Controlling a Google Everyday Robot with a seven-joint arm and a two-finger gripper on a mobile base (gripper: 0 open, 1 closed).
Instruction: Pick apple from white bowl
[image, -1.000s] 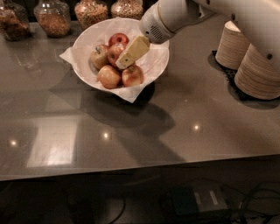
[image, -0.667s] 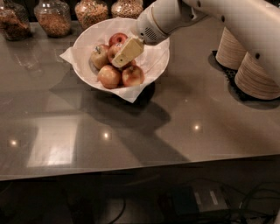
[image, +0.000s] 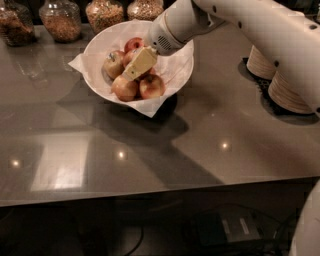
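The gripper (image: 133, 71) (open or gripping, I cannot tell) reaches into the white bowl (image: 94, 47) just beside the apple (image: 133, 44).

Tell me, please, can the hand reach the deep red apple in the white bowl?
Probably yes: the hand is low inside the white bowl, with the apple just behind it and nothing covering it.

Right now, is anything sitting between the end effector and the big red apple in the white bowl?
Nothing visible does. The end effector is down inside the white bowl, right beside the apple. Paler apples crowd against it, but none lies between.
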